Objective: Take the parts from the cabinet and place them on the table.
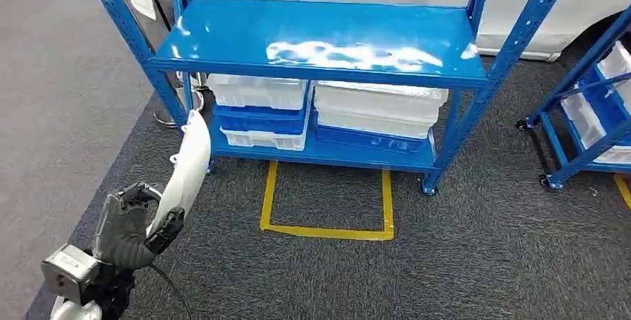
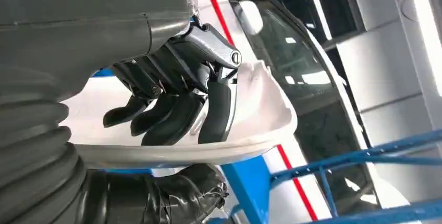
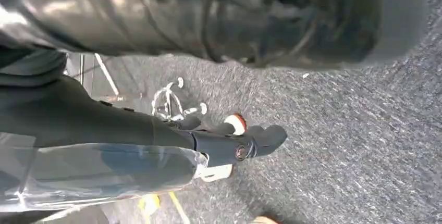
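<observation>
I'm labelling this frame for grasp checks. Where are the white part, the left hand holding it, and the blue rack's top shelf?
white part (image 1: 195, 152), head view, middle of its curved body.
left hand (image 1: 138, 227), head view, the hand's middle.
top shelf (image 1: 245, 26), head view, bare blue surface.

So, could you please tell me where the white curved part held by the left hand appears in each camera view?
Head view: the white curved part rises from the left hand at lower left, in front of the blue rack.
Left wrist view: it crosses the centre under the dark fingers.
Right wrist view: not in it.
Shared landmark: the blue rack.
</observation>
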Robot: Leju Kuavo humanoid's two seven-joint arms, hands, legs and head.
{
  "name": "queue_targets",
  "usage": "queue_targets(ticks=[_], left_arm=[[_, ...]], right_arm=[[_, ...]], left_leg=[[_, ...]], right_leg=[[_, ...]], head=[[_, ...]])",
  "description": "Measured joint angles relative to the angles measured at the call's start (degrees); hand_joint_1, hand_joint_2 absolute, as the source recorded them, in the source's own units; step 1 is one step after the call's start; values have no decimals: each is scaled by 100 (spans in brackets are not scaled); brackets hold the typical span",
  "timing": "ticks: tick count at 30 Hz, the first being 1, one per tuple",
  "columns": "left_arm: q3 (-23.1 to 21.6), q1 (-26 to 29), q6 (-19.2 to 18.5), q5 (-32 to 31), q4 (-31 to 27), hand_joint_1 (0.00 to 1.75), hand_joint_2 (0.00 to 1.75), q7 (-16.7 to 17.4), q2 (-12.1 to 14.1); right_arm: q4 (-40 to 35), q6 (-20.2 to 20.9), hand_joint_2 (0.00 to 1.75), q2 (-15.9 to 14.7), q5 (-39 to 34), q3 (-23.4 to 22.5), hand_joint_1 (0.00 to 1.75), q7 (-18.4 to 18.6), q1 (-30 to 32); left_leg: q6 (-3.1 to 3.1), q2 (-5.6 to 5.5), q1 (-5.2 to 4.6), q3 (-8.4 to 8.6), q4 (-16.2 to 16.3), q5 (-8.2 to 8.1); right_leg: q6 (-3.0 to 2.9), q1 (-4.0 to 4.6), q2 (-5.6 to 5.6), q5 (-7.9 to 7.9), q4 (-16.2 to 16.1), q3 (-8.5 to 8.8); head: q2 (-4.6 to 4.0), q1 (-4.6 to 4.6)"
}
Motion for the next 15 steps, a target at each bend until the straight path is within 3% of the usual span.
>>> queue_targets(ticks=[2,3,4,5,7,8,10,11,13,14,15], left_arm=[[0,-8,-7,0,0,175,175,0,-4],[0,-25,-17,2,0,175,175,-2,-4],[-2,-50,-26,0,2,175,175,-2,-7],[-2,-70,-28,2,0,175,175,-11,-11],[-2,-71,-39,9,0,175,175,-15,-11],[0,-74,-39,18,0,175,175,-20,-13],[0,-104,-42,35,0,175,175,-33,-33],[0,-116,-39,46,0,175,175,-35,-37],[0,-108,-28,61,0,175,175,-35,-50],[0,-95,-5,72,0,175,175,-37,-55],[0,-72,11,72,0,175,175,-39,-59]], right_arm=[[2,44,0,0,-30,0,0,-9,-3],[4,50,0,0,-52,0,0,-20,-5],[11,55,0,4,-61,0,0,-31,-4],[17,57,0,4,-70,0,0,-35,-9],[17,57,0,4,-70,0,0,-37,-25],[17,57,0,2,-70,0,0,-39,-59],[17,59,0,-4,-70,0,0,-35,-35],[17,61,0,-4,-68,0,0,-35,-27],[28,74,0,-4,-66,0,0,7,-7],[39,79,0,-4,-55,0,0,24,10],[44,81,0,-4,-50,0,0,39,18]], left_leg=[[26,111,-5,586,-901,396],[64,322,-19,822,-1369,420],[102,452,-108,929,-1463,355],[157,410,-114,888,-1509,385],[189,301,-123,833,-1531,390],[265,239,-65,852,-1620,443],[328,167,-42,850,-1660,491],[348,119,-41,834,-1658,503],[359,14,-47,806,-1643,510],[359,-58,-46,792,-1625,511],[358,-125,-45,792,-1608,511]], right_leg=[[10,0,-93,-9,46,-7],[29,10,-135,-20,64,-12],[47,38,-180,-18,81,-52],[80,39,-220,2,88,-60],[118,35,-320,26,73,-67],[153,61,-342,0,81,-56],[210,6,90,-249,385,-194],[226,-15,191,-481,801,-394],[254,-37,234,-800,1637,-810],[269,-51,237,-779,1828,-918],[277,-67,238,-618,1721,-877]], head=[[0,0],[0,2],[0,0],[0,2],[0,2],[0,0],[0,11],[0,11],[0,9],[0,9],[0,9]])
